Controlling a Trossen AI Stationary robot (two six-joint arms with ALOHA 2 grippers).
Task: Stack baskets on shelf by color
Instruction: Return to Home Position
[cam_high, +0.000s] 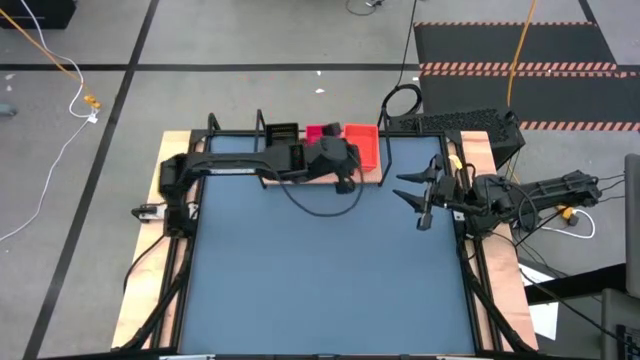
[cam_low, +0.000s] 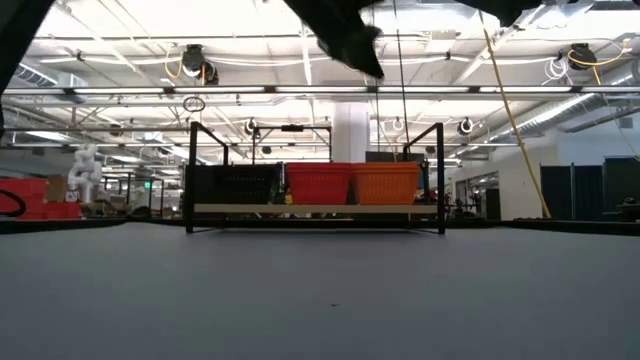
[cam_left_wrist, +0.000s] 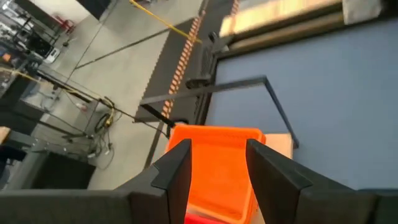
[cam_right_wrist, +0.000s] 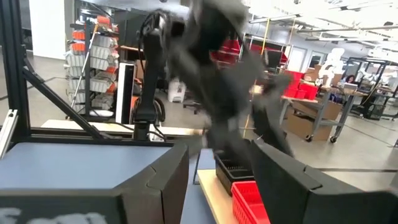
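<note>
**Both grippers open and empty; baskets sorted by colour on the shelf**

The left gripper is held above the shelf with its fingers partly open, and nothing is gripped between them. The orange baskets are seen directly below and just ahead of its fingertips, clear of both fingers. The red baskets are placed just behind that spot, under the gripper's body, so they are partly hidden by it in the high view. The black baskets are set further back again, towards the left arm's base. The three colours are lined up side by side on the plank, with a small gap between the black and red groups. How many baskets are nested in each group cannot be told. Beyond the orange baskets, ahead of the left gripper, the shelf's end loop is visible, with the blue tabletop past it.

The right gripper is held above the right edge of the tabletop, well apart from the shelf. Its fingers are parted and nothing is grasped. The black and red baskets are seen ahead of it, low between its fingers, with the left arm raised over them.
</note>
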